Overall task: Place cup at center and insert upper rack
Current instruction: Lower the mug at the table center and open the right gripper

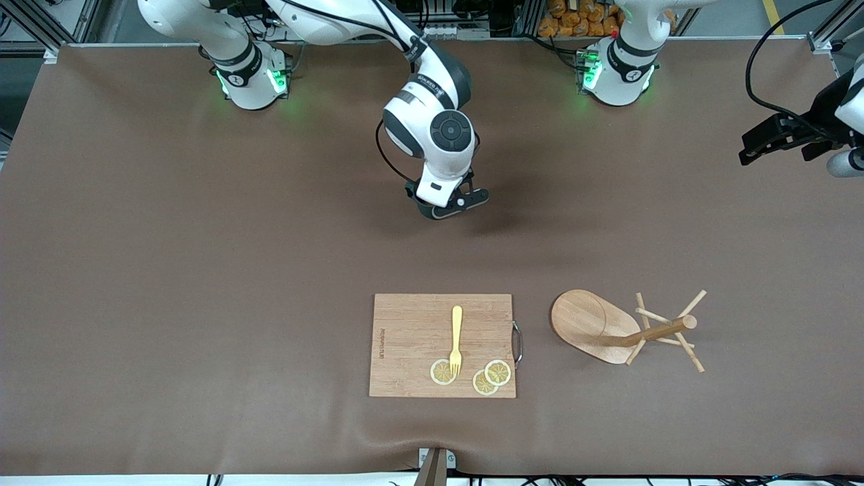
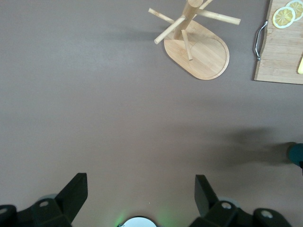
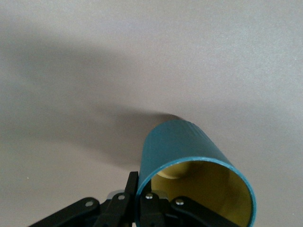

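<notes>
My right gripper (image 1: 449, 206) hangs low over the middle of the table, between the robot bases and the cutting board. In the right wrist view its fingers (image 3: 142, 191) are shut on the rim wall of the teal cup (image 3: 184, 146), one finger inside the yellowish interior and one outside. The cup is tilted just above the brown cloth; in the front view the hand hides it. A sliver of the cup (image 2: 297, 153) shows in the left wrist view. The wooden mug tree (image 1: 594, 327) stands beside the cutting board, toward the left arm's end, and shows in the left wrist view (image 2: 196, 47). My left gripper (image 1: 749, 152) waits open and empty (image 2: 140, 196) at its end of the table.
A rectangular wooden cutting board (image 1: 412, 344) with a metal handle lies near the front camera and carries a yellow fork (image 1: 456, 337) and three lemon slices (image 1: 486, 378). Part of the board (image 2: 279, 56) shows in the left wrist view. Brown cloth covers the table.
</notes>
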